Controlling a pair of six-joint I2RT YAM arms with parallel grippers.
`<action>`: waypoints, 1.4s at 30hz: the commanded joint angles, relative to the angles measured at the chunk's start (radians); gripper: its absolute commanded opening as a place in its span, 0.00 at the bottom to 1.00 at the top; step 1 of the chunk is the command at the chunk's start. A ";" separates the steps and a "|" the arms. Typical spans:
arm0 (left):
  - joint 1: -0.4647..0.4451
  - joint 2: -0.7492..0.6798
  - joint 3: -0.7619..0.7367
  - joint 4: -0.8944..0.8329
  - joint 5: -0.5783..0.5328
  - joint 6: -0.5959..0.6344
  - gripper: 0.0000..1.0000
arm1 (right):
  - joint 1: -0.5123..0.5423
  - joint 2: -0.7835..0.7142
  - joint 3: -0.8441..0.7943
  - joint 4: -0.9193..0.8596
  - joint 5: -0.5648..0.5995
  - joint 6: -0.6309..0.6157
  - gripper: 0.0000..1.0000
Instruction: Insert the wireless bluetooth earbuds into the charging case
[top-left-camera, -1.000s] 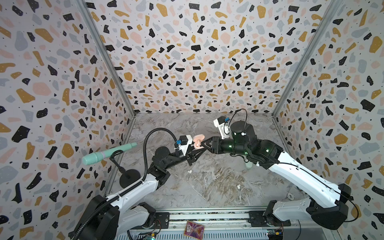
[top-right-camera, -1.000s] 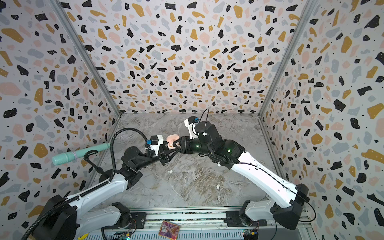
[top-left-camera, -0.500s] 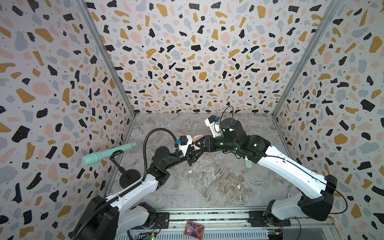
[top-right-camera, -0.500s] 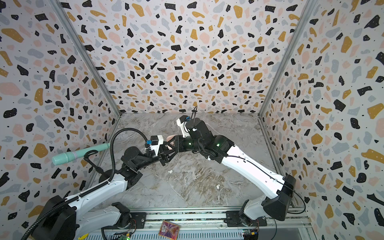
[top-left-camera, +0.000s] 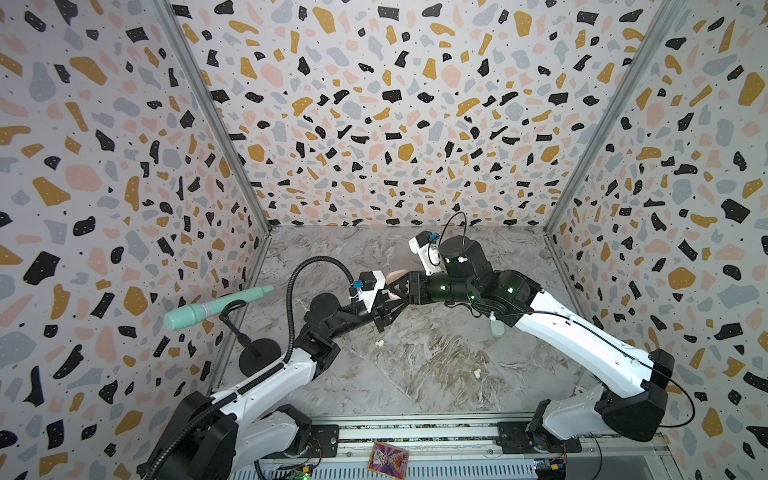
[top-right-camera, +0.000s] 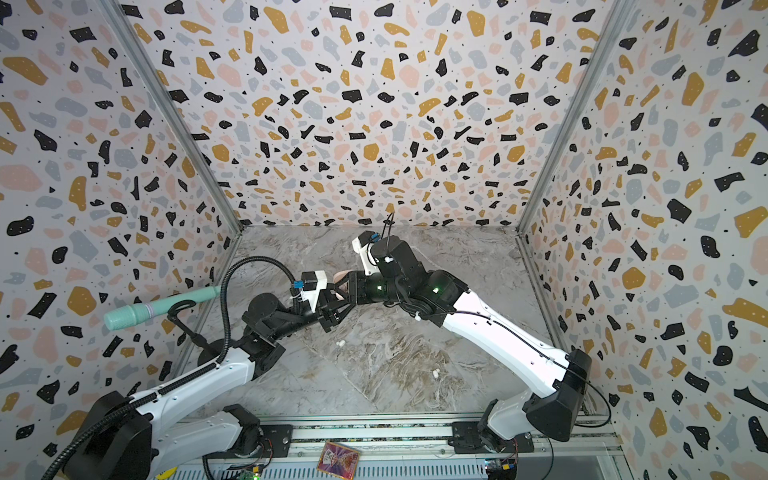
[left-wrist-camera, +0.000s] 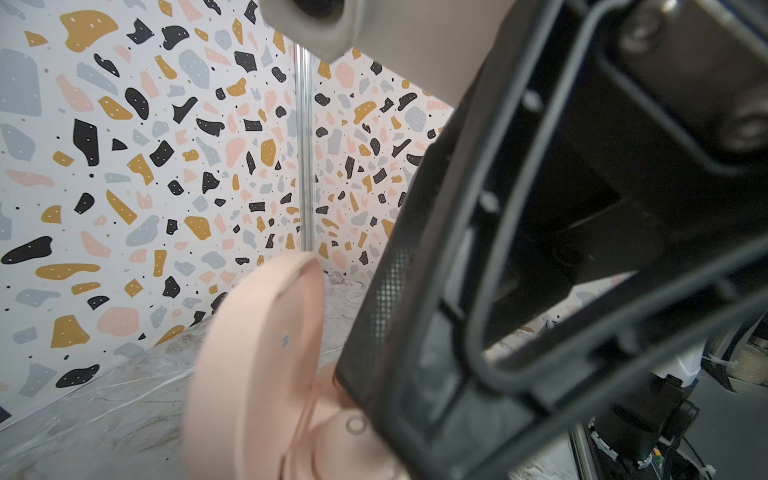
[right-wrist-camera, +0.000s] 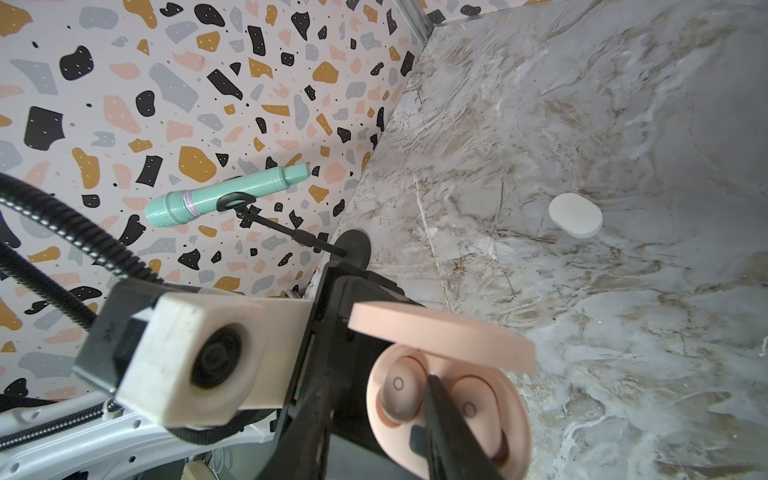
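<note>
The left gripper (top-left-camera: 390, 297) is clamped on a pale pink charging case (right-wrist-camera: 440, 332). It holds the case, lid open, in the air above the middle of the marble surface (top-left-camera: 436, 374). Over the last second the right gripper (top-left-camera: 401, 286) has moved in from just beside the case. One of its black fingers (right-wrist-camera: 440, 415) now reaches into the open case, between two pink earbuds (right-wrist-camera: 401, 395) lying side by side in their wells. Its jaws are partly open and not pinching anything. The pink pair looks seated, or nearly so. White buds (top-left-camera: 379, 343) lie loose on the surface nearer the front edge, not yet housed.
</note>
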 joint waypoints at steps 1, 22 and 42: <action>-0.004 -0.020 0.037 0.067 0.002 0.010 0.30 | 0.008 -0.035 0.069 -0.071 0.022 -0.005 0.39; -0.015 -0.029 0.009 0.060 0.010 0.003 0.30 | -0.133 0.388 0.801 -0.606 -0.010 -0.209 0.47; -0.016 -0.029 0.011 0.061 -0.005 0.008 0.30 | -0.021 0.241 0.521 -0.578 0.039 -0.136 0.42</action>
